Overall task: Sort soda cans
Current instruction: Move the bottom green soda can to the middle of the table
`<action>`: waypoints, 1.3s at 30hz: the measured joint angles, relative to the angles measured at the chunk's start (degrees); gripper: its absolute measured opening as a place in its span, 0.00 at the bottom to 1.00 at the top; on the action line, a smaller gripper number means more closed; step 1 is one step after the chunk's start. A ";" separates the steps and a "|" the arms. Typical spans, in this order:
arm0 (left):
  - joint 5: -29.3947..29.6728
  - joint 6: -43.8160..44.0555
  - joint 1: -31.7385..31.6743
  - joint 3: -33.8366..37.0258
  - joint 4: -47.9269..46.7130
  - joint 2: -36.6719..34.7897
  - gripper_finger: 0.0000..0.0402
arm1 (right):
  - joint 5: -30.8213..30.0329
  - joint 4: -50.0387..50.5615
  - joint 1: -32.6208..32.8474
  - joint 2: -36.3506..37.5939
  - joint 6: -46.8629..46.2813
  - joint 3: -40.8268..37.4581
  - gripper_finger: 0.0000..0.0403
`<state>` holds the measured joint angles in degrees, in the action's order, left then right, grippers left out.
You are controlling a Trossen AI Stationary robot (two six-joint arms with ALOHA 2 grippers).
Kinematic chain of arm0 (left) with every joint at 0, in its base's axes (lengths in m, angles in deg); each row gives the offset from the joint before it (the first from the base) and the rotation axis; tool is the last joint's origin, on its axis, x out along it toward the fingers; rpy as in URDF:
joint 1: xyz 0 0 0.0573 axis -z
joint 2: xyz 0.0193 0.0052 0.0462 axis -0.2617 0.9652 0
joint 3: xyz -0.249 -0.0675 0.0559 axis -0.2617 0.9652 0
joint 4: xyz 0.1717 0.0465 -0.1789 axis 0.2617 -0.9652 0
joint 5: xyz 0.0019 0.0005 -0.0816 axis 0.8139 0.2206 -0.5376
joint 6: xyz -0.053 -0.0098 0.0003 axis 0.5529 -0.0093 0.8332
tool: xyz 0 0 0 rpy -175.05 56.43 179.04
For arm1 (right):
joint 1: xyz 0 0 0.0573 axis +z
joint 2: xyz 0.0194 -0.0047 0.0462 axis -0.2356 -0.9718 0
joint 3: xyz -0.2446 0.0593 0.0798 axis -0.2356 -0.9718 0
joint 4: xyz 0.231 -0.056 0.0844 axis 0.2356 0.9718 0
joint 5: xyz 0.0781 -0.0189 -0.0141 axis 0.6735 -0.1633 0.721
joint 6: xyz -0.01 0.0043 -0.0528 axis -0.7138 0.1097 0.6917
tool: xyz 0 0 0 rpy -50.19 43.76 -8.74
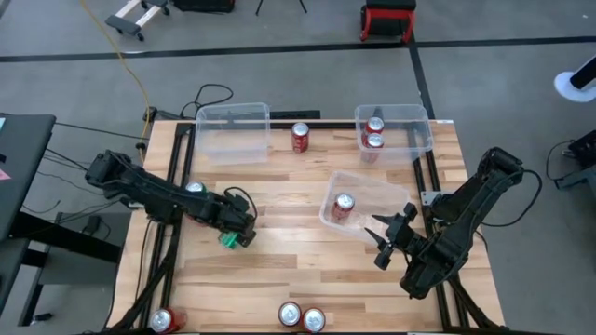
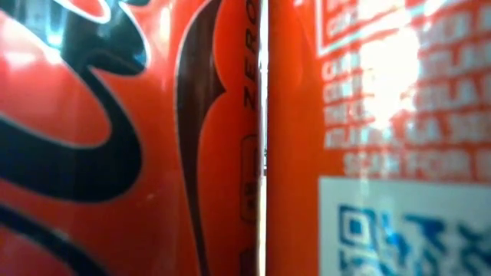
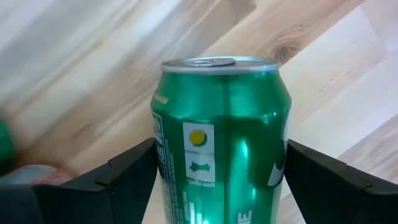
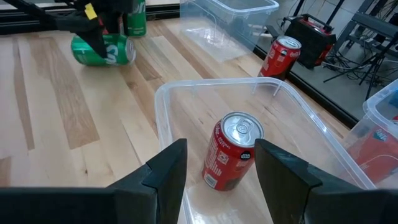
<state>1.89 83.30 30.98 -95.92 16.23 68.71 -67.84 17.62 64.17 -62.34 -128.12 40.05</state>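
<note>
My left gripper (image 1: 235, 231) is shut on a green soda can (image 1: 227, 240) left of the table's middle; the left wrist view shows the can (image 3: 221, 143) between both fingers. A second green can (image 4: 134, 22) stands on its base just behind it. My right gripper (image 1: 380, 240) stands open at the near corner of a skewed clear bin (image 1: 396, 195). In that bin a red can (image 4: 233, 152) stands upright. Through the gap between the fingers of my right gripper (image 4: 221, 146) I see the red can. My left gripper pinches the green can's round body (image 3: 163, 168) between its two fingers, one on each side. The fingers come from above, pointing steeply down, across the can. The can lies on its side in the hold (image 4: 102, 50), low over the table; I cannot tell if it is clear. My right gripper is at the skewed bin's near rim, and I cannot tell whether it touches the bin.
An empty clear bin (image 1: 233, 140) stands far left. The far right bin (image 1: 419, 140) holds two red cans. One red can (image 1: 300, 137) stands between them. Red cans stand at the near edge (image 1: 163, 321), (image 1: 290, 315); two of these, a left one (image 2: 115, 138) and a right one (image 2: 383, 138), block the low view.
</note>
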 joint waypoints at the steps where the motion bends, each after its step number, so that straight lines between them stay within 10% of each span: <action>1: 0.26 -0.55 0.00 -0.55 -1.07 0.00 0.78 | 0.00 0.00 0.00 0.00 0.00 0.00 0.52; 10: 5.41 -2.93 0.03 -4.00 -2.84 -0.11 0.78 | 0.00 0.02 0.00 0.00 0.02 0.00 0.52; 20: 24.45 -6.62 3.49 -4.13 0.52 -0.17 0.74 | -0.25 -1.12 -1.17 0.00 0.20 0.00 0.52; 26: 33.06 -18.44 5.25 -4.15 12.03 -0.17 0.74 | 0.65 -9.96 -9.77 0.32 14.21 0.00 0.52; 34: 42.05 -35.30 6.08 -4.21 26.34 -0.52 0.73 | 31.90 -44.42 -30.19 2.34 55.52 0.00 0.52; 39: 50.01 -39.92 2.32 -4.21 27.36 -4.66 0.73 | 42.65 -50.58 -39.43 2.45 59.89 0.02 0.52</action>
<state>51.90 43.38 33.30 -100.13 43.60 64.05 -25.20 -32.96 24.74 -59.89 -68.23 40.07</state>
